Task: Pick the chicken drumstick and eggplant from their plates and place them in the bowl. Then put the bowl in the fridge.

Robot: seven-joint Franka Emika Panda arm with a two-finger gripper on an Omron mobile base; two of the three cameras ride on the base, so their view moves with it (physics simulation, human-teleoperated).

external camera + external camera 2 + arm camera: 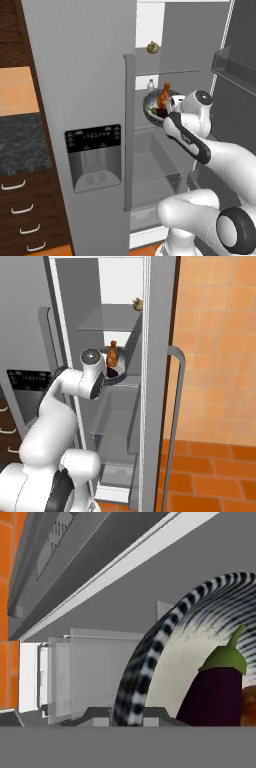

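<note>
Fridge [85,90] open, white shelved interior exposed; small round yellowish item [153,47] alone on upper shelf [107,323], pale bottle [150,84] at the back behind bowl. Door bins [234,67] on the right, drawers below. Bowl [149,106] at middle-shelf height, just inside the fridge, tilted, carrying chicken drumstick [164,95] upright and eggplant [215,694] beside it. Hand [127,718] closed narrow on the bowl's striped near rim, fingertips pinching it; bowl held at the shelf edge, contact with shelf not clear.
</note>
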